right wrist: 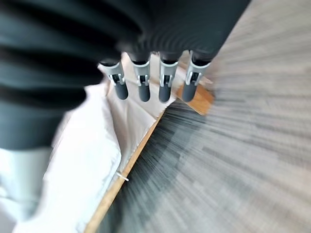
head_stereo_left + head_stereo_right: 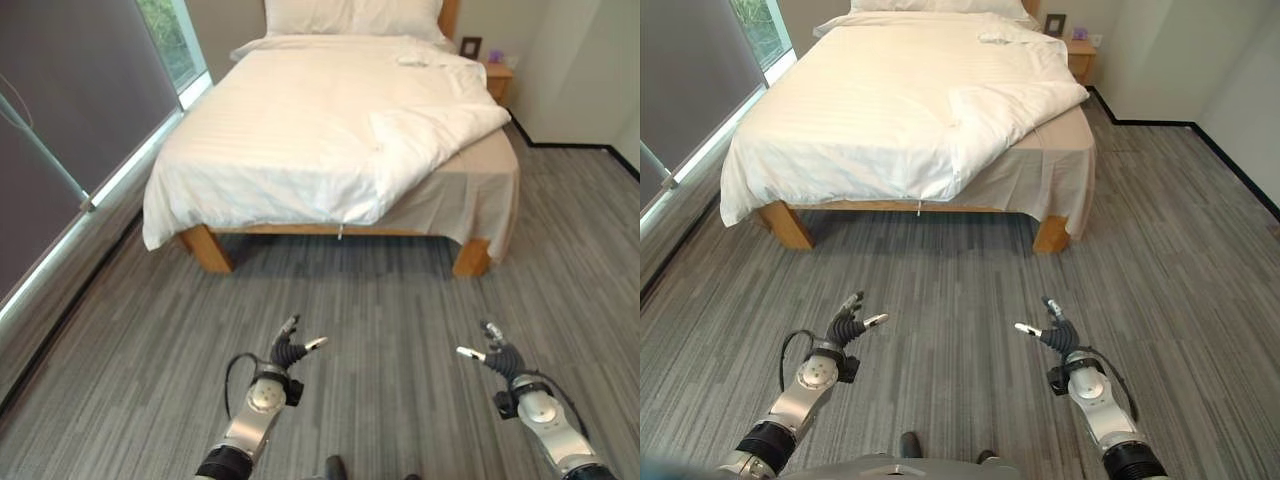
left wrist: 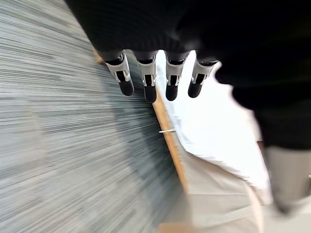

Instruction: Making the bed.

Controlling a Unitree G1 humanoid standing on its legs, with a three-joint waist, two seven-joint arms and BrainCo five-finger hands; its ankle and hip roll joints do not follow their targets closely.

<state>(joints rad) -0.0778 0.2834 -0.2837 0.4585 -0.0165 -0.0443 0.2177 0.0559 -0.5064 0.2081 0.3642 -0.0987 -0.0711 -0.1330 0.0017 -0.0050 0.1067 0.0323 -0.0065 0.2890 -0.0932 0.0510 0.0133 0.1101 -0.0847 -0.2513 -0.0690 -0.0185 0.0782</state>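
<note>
So, standing at the foot of the bed (image 2: 470, 255), well apart from it, with grey carpet (image 2: 380, 300) between me and the frame. Left robot hand (image 2: 290, 350) and right robot hand (image 2: 497, 356) both hover well above the carpet, fingers relaxed and spread, thumbs out, holding nothing. Wrist views agree: straight fingers in a row, nothing between them and the bed beyond.

The white duvet (image 2: 300, 130) covers most of the mattress and hangs over the foot end on the window side, fairly smooth there. On my right side it is not done: the corner of the duvet (image 2: 440, 130) is folded back on itself and lies diagonally, leaving the beige sheet (image 2: 480, 185) bare along that edge and at the near right corner. Pillows (image 2: 350, 15) sit at the head, against the headboard. A small rumple of cloth (image 2: 415, 60) lies near the head on the right; can't tell what it is. Nightstand (image 2: 498, 75) just beside the bed at the far right.

My judgement: roughly half made. Left to do: walk in, take hold of the folded corner, draw it down and outward over the bare sheet, then smooth the top. Nothing grasped yet.
</note>
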